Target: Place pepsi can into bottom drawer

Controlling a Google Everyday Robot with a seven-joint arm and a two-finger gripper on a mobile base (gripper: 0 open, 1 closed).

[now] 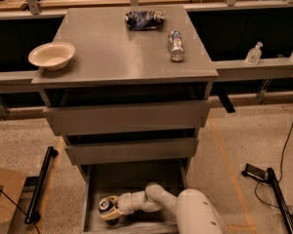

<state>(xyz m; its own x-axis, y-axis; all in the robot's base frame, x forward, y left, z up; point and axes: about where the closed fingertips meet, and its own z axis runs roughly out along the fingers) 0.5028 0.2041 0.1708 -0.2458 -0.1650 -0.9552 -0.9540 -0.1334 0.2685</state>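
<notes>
The pepsi can (106,206), dark blue with a silver top, lies tilted low in the open bottom drawer (136,179) near its left front. My gripper (110,212) reaches down into the drawer from the white arm (185,213) at the bottom of the view and is opening at the can. The drawer is pulled out below the two shallower grey drawers.
On the cabinet top lie a white bowl (51,55) at the left, a crumpled blue chip bag (144,19) at the back and a plastic bottle (176,45) at the right. A black bar (41,184) lies on the floor at the left, cables at the right.
</notes>
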